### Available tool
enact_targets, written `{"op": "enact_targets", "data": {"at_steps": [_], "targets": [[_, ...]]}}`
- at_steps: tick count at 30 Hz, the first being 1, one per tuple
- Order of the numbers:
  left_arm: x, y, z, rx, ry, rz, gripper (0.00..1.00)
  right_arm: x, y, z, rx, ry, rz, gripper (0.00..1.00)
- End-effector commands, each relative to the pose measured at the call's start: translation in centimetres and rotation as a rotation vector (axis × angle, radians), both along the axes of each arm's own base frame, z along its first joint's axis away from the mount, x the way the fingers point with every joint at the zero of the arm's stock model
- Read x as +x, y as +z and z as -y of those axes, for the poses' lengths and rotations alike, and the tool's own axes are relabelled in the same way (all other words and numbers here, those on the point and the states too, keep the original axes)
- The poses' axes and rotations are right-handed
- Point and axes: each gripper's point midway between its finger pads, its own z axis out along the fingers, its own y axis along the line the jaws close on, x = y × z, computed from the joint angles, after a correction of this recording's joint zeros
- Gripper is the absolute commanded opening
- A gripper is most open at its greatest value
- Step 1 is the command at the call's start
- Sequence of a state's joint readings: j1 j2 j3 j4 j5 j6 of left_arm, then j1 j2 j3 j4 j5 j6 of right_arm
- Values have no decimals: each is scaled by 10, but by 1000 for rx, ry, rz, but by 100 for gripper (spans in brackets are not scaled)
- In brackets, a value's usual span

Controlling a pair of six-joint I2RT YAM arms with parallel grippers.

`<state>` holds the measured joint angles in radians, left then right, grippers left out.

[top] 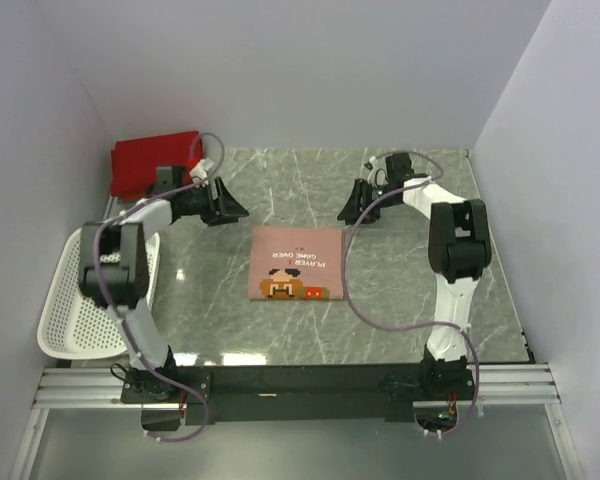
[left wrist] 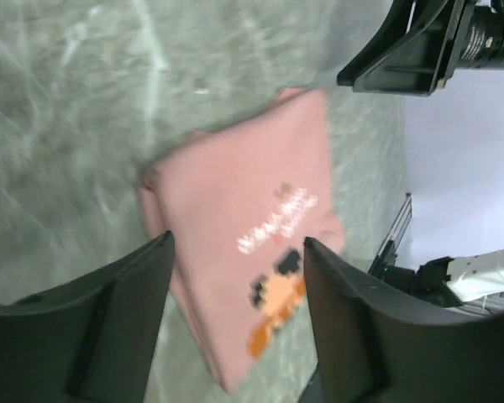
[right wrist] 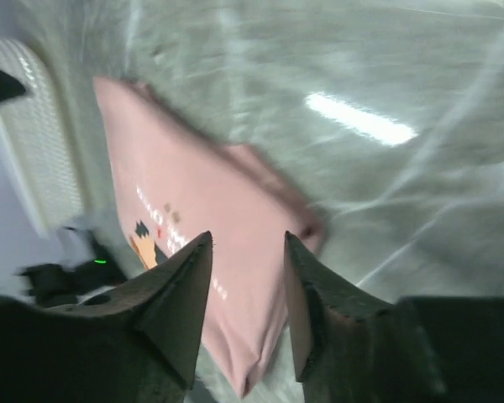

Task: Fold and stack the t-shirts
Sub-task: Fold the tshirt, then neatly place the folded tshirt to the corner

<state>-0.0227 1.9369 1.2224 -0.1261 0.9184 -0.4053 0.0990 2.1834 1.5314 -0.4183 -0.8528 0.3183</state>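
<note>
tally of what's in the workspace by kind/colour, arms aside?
Pink t-shirt, folded: 1
Red t-shirt, folded: 1
White basket: 1
Total: 3

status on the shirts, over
Left gripper open, right gripper open, both empty. Pink t-shirt folded flat, mid-table. Red t-shirt far-left corner. Nothing blocking.
</note>
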Motion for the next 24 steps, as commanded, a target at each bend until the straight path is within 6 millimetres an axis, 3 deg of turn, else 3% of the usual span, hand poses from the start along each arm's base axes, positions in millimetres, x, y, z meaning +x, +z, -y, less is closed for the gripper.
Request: {"op": "enact_targets", "data": {"at_steps": [1, 3, 4, 5, 6, 7, 8, 10, 11, 12, 13, 14, 16, 19, 20, 24], "targets": [[-21, 57, -9, 10, 16, 126, 70, -10, 83, -24, -182, 140, 313, 48], [-25, 66, -14, 50, 28, 159, 75, -27, 95, -34, -312, 210, 396, 49], [-32, 81, -16, 68, 34, 183, 77, -46, 97, -62, -340, 288, 430, 49], [-28, 86, -31, 108, 87, 203, 80, -55, 105, -70, -376, 308, 469, 49], [-28, 93, -41, 132, 113, 222, 91, -60, 104, -73, -432, 313, 487, 51], [-33, 105, -48, 152, 128, 227, 95, -81, 103, -98, -453, 377, 512, 52], [-35, 108, -56, 180, 145, 224, 96, -91, 104, -106, -470, 397, 528, 53], [-24, 126, -91, 288, 241, 270, 100, -109, 100, -121, -527, 436, 560, 53], [-25, 130, -103, 307, 276, 255, 99, -131, 99, -143, -526, 497, 592, 53], [-23, 135, -127, 328, 352, 247, 99, -139, 98, -151, -546, 538, 631, 53], [-22, 148, -139, 339, 391, 265, 99, -143, 92, -157, -587, 552, 655, 53], [-22, 152, -149, 351, 422, 268, 100, -163, 89, -175, -594, 611, 684, 53], [-26, 160, -174, 401, 482, 254, 99, -174, 84, -189, -626, 654, 722, 52], [-36, 153, -194, 502, 519, 216, 99, -195, 65, -213, -632, 735, 719, 50], [-40, 150, -196, 516, 520, 205, 99, -197, 52, -218, -651, 758, 705, 49], [-60, 135, -198, 545, 514, 185, 100, -212, 39, -241, -657, 829, 705, 45]]}}
